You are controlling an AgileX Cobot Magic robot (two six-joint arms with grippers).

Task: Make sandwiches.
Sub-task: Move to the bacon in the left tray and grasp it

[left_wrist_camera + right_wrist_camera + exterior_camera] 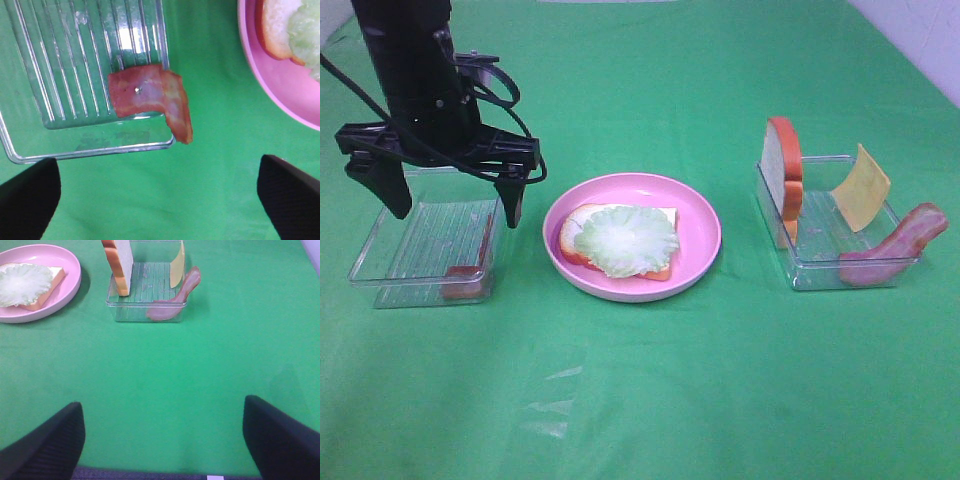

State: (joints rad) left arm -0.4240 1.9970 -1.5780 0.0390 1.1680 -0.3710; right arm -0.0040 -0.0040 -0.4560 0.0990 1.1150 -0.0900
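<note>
On the pink plate [700, 215] lies a bread slice [572, 237] with a pale green lettuce leaf [625, 240] on top. My left gripper [450, 208] hangs open above the left clear tray [390, 250]. A bacon strip [467, 283] lies in that tray's near right corner. The left wrist view shows this bacon strip [150, 95] draped over the tray's rim, beyond the open left gripper [160, 200]. The right tray [820, 270] holds an upright bread slice [783, 175], a cheese square [860, 187] and a bacon strip [895, 245]. My right gripper [162, 450] is open over bare cloth, well short of that tray [145, 310].
A green cloth [640, 400] covers the whole table. The plate stands between the two trays. A pale wall edge [930, 40] shows at the far right corner.
</note>
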